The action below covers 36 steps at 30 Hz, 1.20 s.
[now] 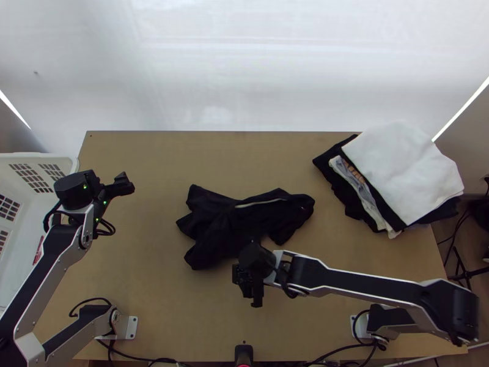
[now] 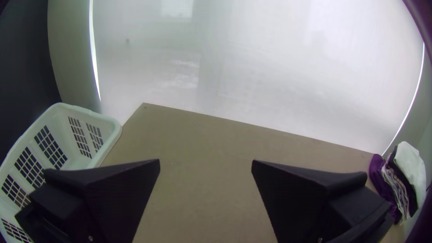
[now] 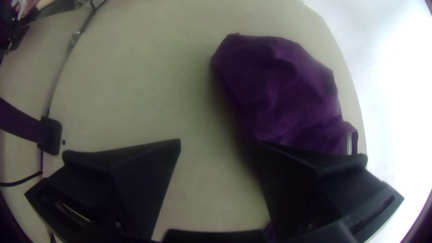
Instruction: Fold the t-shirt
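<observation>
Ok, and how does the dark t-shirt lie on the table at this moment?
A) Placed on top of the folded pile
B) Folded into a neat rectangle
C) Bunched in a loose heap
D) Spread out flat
C: the t-shirt lies crumpled, with uneven folds and an irregular outline, on the table.

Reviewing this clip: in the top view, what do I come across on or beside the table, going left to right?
White basket, left hand, bunched dark t-shirt, stack of folded clothes with a white piece on top.
</observation>
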### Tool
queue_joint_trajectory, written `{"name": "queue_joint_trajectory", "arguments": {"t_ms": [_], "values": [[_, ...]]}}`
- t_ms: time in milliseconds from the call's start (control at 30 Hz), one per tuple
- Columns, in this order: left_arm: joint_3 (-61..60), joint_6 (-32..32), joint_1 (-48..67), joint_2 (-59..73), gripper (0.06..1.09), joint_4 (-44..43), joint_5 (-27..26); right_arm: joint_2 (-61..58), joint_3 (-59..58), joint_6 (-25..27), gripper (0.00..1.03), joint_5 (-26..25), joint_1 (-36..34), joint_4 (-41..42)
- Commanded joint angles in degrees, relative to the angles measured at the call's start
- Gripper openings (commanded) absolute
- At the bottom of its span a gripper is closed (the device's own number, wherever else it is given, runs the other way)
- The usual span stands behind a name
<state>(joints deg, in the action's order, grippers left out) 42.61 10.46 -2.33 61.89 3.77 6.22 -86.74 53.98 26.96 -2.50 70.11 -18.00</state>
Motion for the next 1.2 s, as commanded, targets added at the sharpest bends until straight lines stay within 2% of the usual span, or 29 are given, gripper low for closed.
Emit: {"name": "queue_joint_trajectory", "arguments": {"t_ms": [0,167,500,1167], "values": [[-0.6,1.4,-0.4,0.6,1.05,-1.3,-0.1,-6.7,0.4,4.3,0.67,0.2,0.3,9.2],[-0.7,1.4,-0.9,0.0,1.05,-1.2,-0.1,-9.2,0.4,7.1,0.67,0.2,-0.8,12.4],[-2.7,1.5,-1.7,-1.7,1.05,-0.9,-0.2,-9.7,0.0,8.5,0.67,0.0,-2.6,17.8],[-2.0,1.8,-1.5,-1.2,1.04,-1.4,-0.5,-6.3,0.3,8.3,0.67,-0.4,-4.1,20.5]]}}
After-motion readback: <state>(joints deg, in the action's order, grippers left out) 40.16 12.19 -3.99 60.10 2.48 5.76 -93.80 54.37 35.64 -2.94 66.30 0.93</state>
